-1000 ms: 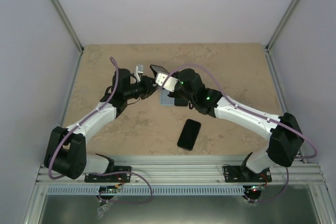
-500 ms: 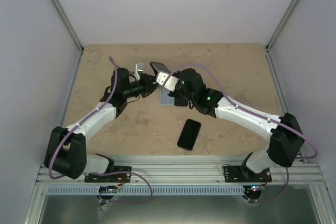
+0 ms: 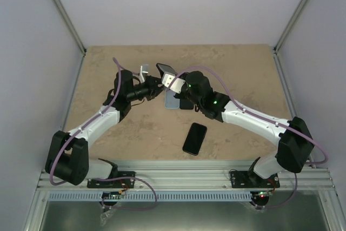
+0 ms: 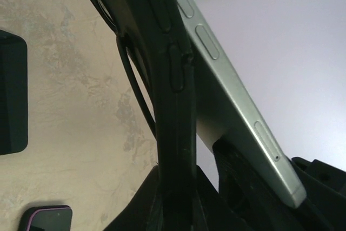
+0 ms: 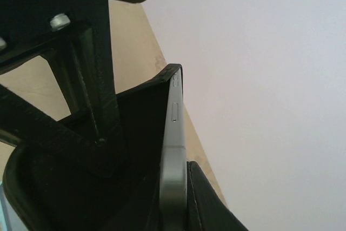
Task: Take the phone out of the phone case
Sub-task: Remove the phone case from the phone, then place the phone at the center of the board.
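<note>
The beige, stone-patterned table [image 3: 243,79] carries two arms that lean in and meet toward its far middle. There the left hand [image 3: 154,83] and the right hand [image 3: 172,82] crowd so close that from above I can't pick out their fingertips.

Between them, lifted off the table, is the black phone case [image 4: 167,106] with the phone [image 4: 232,101] partly out of it. The phone's grey-green edge, with its side buttons, meets the case at one end and gapes away from it at the other. The left hand is clamped on the phone case and the right hand is clamped on the phone. The exact contact is lost in black at the bottom of both wrist views.

Under the hands lie a pale blue slab [image 3: 171,101] and a dark slab [image 3: 187,104] just beside it, both partly covered; whether they are phones or cases I can't tell. A black phone [image 3: 195,138] lies alone, nearer the arm bases.
</note>
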`<state>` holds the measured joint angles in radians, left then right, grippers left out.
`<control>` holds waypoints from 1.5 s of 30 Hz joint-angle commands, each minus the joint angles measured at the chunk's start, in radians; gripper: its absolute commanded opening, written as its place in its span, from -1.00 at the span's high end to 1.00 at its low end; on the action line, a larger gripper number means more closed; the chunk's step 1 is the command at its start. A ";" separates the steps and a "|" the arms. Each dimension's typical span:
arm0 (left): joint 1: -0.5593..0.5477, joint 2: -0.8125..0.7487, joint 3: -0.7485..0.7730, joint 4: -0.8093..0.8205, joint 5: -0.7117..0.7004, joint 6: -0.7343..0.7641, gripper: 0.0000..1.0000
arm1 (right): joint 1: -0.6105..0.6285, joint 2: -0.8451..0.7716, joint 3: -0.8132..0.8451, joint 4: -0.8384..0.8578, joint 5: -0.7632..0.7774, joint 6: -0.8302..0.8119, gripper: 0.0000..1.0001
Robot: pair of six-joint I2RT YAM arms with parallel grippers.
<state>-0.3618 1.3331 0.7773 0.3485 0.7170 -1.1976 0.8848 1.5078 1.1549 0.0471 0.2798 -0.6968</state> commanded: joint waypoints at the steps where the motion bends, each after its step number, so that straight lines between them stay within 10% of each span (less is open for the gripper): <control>1: -0.020 -0.063 0.007 0.013 0.032 0.104 1.00 | -0.018 -0.019 0.084 -0.068 0.009 0.066 0.99; 26: 0.040 -0.051 0.029 -0.247 -0.171 0.293 1.00 | -0.111 -0.146 0.257 -0.347 -0.171 0.234 0.99; 45: 0.055 -0.033 0.056 -0.278 -0.198 0.322 1.00 | -0.301 -0.350 -0.319 -0.128 -0.128 -0.041 0.99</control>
<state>-0.3122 1.2945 0.7944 0.0731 0.5304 -0.8932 0.6277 1.1950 0.8948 -0.2298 0.1425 -0.6479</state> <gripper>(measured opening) 0.094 0.066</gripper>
